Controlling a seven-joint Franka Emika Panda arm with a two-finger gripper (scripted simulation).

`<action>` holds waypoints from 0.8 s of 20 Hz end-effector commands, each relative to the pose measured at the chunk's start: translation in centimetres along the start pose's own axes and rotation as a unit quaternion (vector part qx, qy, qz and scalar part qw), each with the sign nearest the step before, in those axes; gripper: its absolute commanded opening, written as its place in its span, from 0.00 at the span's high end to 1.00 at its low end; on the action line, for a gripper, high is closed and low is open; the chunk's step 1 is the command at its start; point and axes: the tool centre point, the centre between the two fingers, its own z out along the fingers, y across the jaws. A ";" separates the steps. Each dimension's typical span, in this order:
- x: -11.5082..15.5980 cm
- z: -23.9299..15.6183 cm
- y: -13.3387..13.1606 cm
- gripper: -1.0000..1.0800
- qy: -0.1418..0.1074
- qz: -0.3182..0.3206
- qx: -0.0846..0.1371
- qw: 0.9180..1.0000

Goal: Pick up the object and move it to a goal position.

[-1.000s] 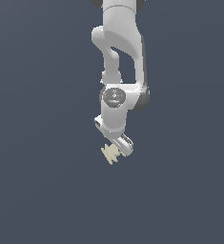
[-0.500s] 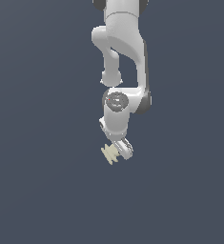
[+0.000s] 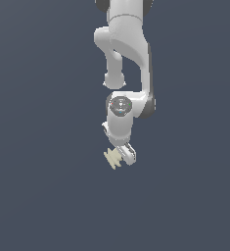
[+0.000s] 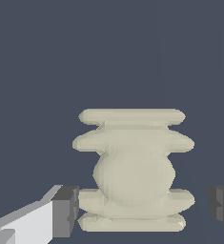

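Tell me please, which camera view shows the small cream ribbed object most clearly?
The wrist view. There the ribbed object fills much of the picture, its stacked discs plain, with a finger pad apart on either side. In the exterior view the object is small and pale beside the gripper.

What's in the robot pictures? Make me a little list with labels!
robot: one white arm reaching down
object: pale cream ribbed spool, like stacked discs
gripper: open, a finger on each side of the spool
touching: a gap shows between each pad and the spool, so not gripped yet
where: in the exterior view the spool sits at the gripper's tip, toward that view's left
ground: plain dark grey-blue
goal: no marker visible
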 end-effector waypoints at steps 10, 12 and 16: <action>-0.1 4.6 0.1 0.04 0.000 0.002 0.000 1.000; 0.0 4.7 0.0 0.04 0.000 0.002 0.000 1.000; 0.0 4.8 0.0 1.00 0.000 0.002 0.000 1.000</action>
